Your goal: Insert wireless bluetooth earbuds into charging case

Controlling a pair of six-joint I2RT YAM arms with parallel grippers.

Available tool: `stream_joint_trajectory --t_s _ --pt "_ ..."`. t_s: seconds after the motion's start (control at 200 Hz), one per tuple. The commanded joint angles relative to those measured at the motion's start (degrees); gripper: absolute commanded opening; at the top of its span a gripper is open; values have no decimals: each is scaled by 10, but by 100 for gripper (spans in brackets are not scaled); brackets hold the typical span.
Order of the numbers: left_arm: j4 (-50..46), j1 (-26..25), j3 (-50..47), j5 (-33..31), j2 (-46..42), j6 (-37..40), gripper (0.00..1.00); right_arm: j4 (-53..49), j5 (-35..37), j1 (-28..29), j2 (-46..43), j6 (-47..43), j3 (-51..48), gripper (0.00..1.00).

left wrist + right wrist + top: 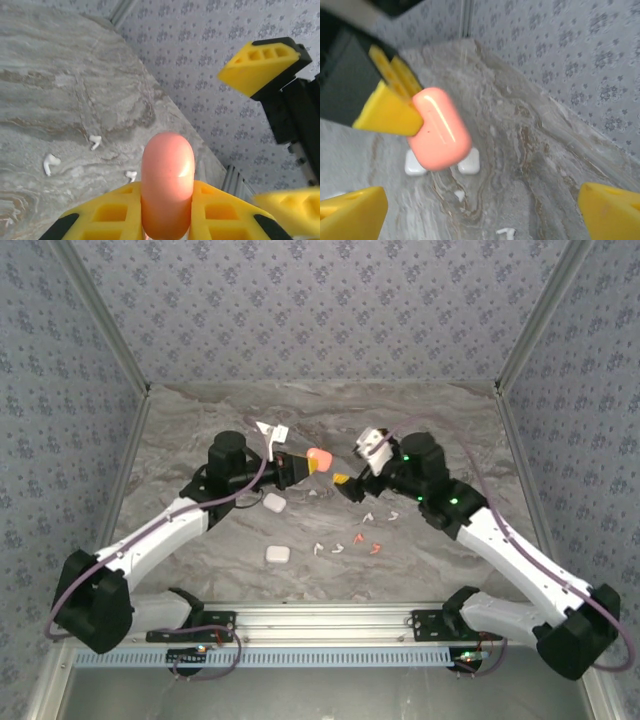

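Slippage is the risk — the left claw (167,200) clenches the salmon-pink charging case (441,129) by one end, aloft, and a nudge from the gaping right claw (480,210) could twist it free. Earbuds (337,549) lie on the counter (200,430), toward the case's six o'clock.

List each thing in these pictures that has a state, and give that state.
Left pincer, shut on the pink case.
Right pincer, open, holding nothing.
Pink case, looks closed, held off the table.
White cases, two, lying on the table, looking closed.
White earbuds, loose on the table.
Orange-red earbuds, loose on the table.
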Motion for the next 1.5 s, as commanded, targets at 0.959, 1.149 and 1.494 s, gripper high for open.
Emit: stream_joint_trajectory --t_s 0.959,1.149,1.494 --pt "223 -68 -101 -87 -112 149 0 171 -118 -11 57 214 1 97" --pt "220 -73 -102 -78 -112 178 0 170 -116 -13 65 216 11 96" --pt "203 -78 -94 -68 -108 199 0 158 -111 -22 78 212 33 96"
